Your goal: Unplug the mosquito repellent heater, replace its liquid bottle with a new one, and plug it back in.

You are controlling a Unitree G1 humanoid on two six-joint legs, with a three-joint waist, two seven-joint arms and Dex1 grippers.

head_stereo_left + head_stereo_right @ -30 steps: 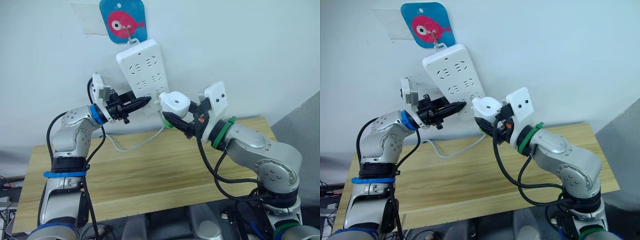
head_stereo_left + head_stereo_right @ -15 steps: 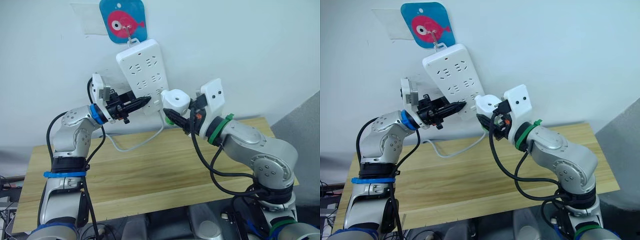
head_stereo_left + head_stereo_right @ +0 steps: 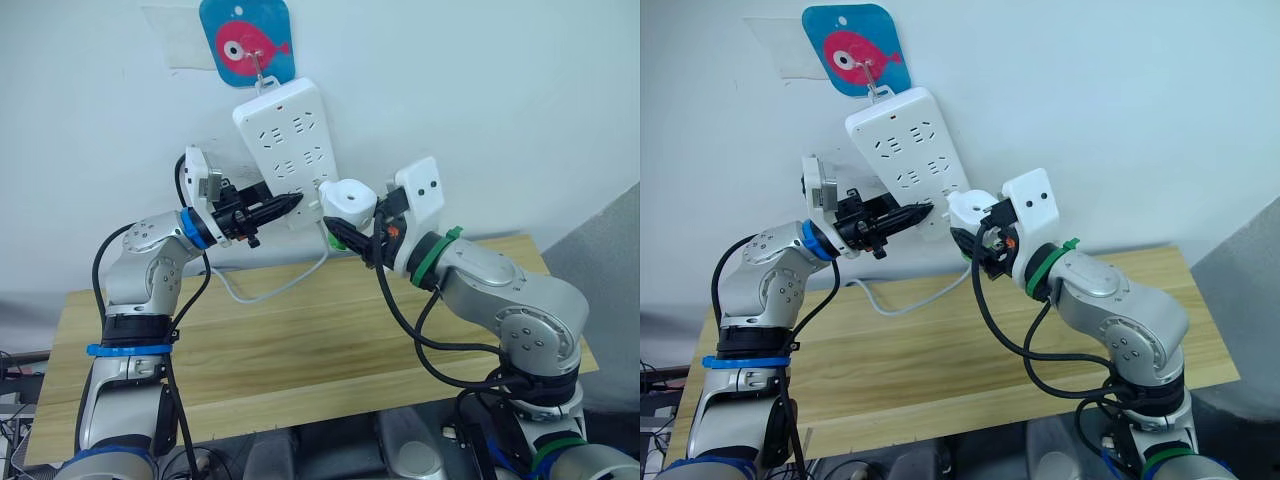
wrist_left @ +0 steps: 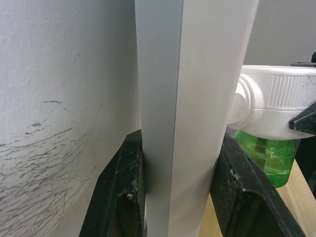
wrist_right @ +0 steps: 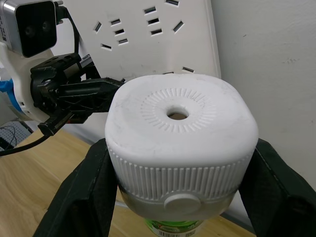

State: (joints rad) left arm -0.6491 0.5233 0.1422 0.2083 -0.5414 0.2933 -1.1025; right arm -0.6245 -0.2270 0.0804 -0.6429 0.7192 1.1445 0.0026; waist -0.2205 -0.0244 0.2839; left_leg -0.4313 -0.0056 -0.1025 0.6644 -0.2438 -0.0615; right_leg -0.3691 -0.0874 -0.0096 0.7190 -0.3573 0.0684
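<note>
The white mosquito repellent heater (image 3: 348,198) is held in the air against the lower right edge of the wall-hung white power strip (image 3: 285,140). My right gripper (image 5: 177,163) is shut on the heater, one black finger on each side, with the round vent hole facing the wrist camera. A translucent green bottle (image 4: 266,155) hangs under the heater; its neck is hidden inside the unit. My left gripper (image 3: 285,203) is shut on the strip's lower left edge, and its fingers (image 4: 123,187) clamp the strip's thin side (image 4: 182,98).
The strip hangs from a blue plaque with a red fish (image 3: 245,40) on the white wall. Its white cable (image 3: 270,290) droops down to the wooden table (image 3: 300,340) below both arms. A grey panel stands at the far right.
My right arm has carried the heater left and slightly up, closing the gap to the strip. The left gripper has kept its hold on the strip.
</note>
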